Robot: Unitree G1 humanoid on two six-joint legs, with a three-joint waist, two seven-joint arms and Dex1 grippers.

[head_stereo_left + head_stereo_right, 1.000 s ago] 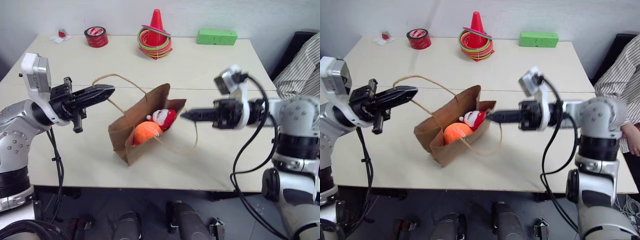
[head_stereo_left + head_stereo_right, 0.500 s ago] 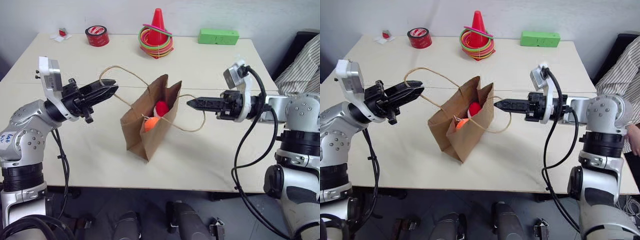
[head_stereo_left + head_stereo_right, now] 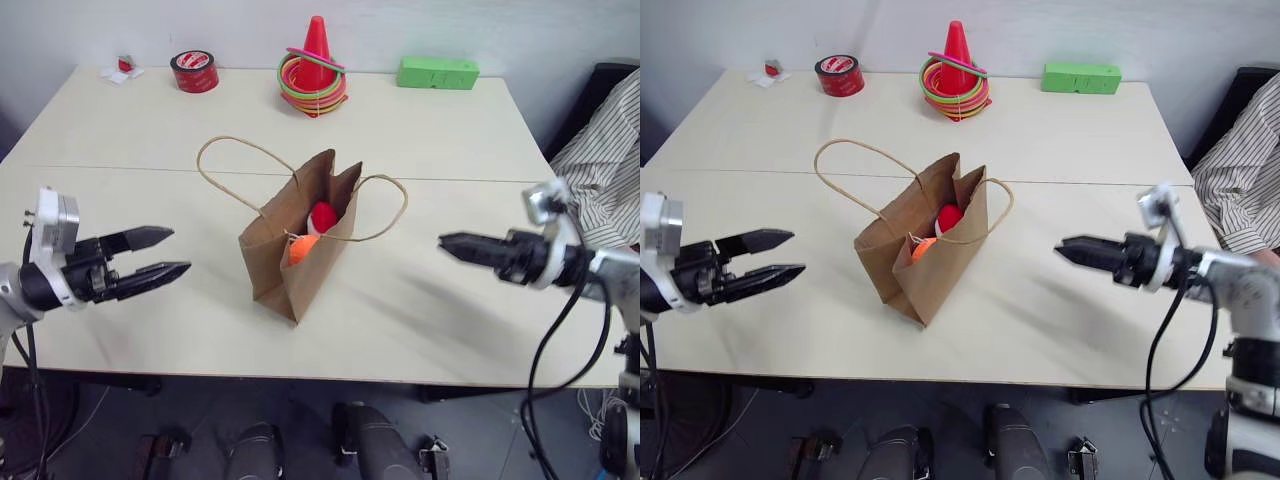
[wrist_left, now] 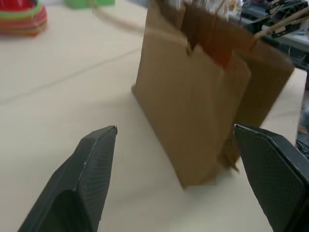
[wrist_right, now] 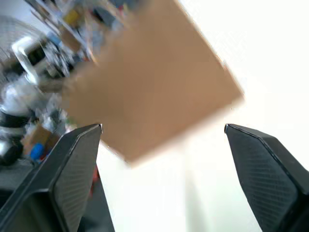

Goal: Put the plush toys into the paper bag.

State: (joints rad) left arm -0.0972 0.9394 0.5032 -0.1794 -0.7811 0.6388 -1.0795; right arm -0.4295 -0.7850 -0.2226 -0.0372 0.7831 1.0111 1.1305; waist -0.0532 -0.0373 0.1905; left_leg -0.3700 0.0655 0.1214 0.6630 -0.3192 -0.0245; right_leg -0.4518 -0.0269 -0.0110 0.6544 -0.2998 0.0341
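The paper bag [image 3: 296,252] stood upright at the frame's center, its 2 cord handles flopped outward. Both plush toys sat inside: the orange toy [image 3: 303,248] low, the red-and-white toy [image 3: 322,216] above it. The left gripper [image 3: 152,254] hung at lower left and the right gripper [image 3: 447,242] at right center, each well apart from the bag, jaws apart and empty. The task looked unfinished; next called for gripping the sides of the bag.

A red tape roll [image 3: 193,72], ringed red cone [image 3: 312,68] and green block [image 3: 434,73] are lined along the table's [image 3: 430,150] far edge.
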